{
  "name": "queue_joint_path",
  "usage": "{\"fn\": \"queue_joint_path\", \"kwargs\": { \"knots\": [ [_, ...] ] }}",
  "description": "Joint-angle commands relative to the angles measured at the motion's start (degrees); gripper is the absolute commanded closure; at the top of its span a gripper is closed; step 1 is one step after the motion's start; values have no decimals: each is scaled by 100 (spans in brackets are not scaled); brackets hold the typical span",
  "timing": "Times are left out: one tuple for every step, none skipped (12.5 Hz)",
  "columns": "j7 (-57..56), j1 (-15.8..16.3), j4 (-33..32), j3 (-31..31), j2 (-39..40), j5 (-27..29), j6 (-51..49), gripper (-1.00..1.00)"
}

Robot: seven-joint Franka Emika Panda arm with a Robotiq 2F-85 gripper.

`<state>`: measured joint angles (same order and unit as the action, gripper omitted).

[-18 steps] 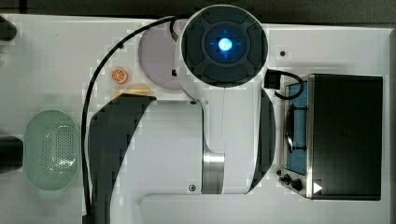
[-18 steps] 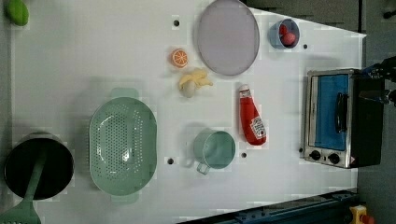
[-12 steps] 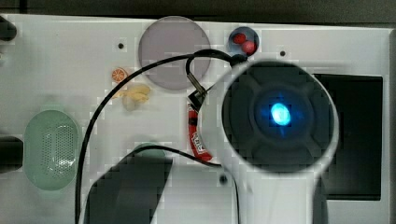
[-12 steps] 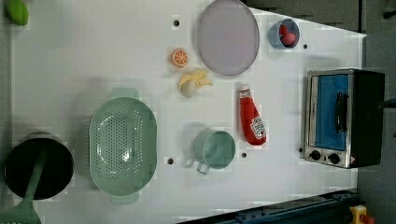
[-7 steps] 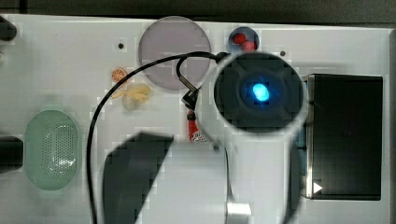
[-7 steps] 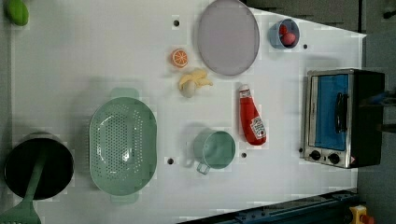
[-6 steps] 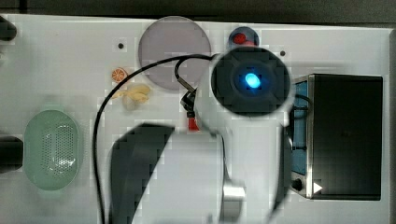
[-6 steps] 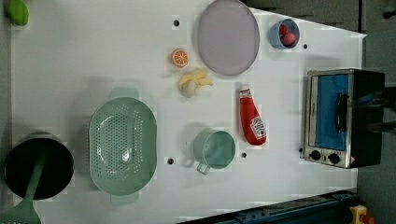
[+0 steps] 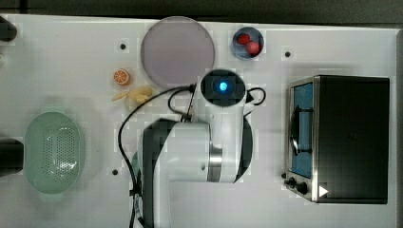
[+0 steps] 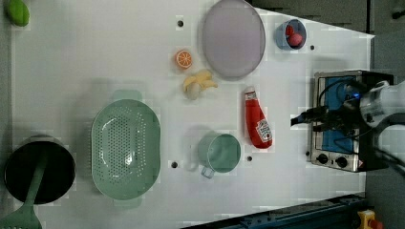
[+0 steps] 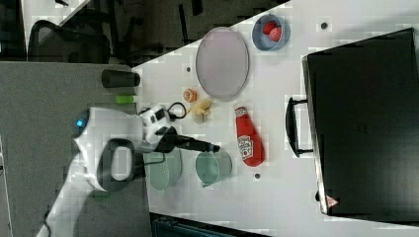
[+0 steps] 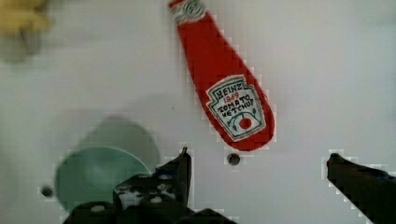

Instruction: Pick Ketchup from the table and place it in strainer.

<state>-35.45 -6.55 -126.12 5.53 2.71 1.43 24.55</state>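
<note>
The Ketchup [image 10: 257,124] is a red squeeze bottle with a white label, lying flat on the white table; it also shows as Ketchup [image 11: 248,138] and Ketchup [image 12: 224,84]. My gripper [image 12: 257,163] is open and holds nothing. Its two black fingers [image 12: 180,170] stand wide apart just short of the bottle's base, above the table. From the side, the gripper [image 11: 210,146] hangs above the mint cup area, and the gripper [image 10: 305,119] sits beside the oven. The strainer [image 10: 125,148] is a pale green perforated basket, also seen as strainer [image 9: 53,152], a good way from the bottle.
A toaster oven [image 9: 342,137] stands at the top view's right. A mint cup [image 10: 220,152] sits close to the bottle. A lilac plate [image 9: 178,50], blue bowl of red balls [image 9: 247,42], orange slice [image 9: 121,76], banana [image 9: 135,95] and black pot [image 10: 38,169] lie around.
The arm swung across the top view and dropped lower, now covering the bottle there. It has come into the left view at the right edge. The objects have not moved.
</note>
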Motion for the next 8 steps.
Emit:
{"fn": "queue_joint_path", "kwargs": {
  "knots": [
    [-1674,30,-326,11,-176,8,737,-100],
    [-1744,37,-496,16,-68,8,1079,-100],
    [-1745,41,-632,16,57,6,1361,-100],
    [-1746,52,-735,16,201,-6,1575,-100],
    [-1748,76,-797,17,366,-71,1782,-100],
    [-1748,95,-819,17,548,-212,1990,-100],
    [-1748,98,-821,17,746,-394,2234,-100],
    [-1748,105,-817,20,936,-441,2453,-100]
  ]
}}
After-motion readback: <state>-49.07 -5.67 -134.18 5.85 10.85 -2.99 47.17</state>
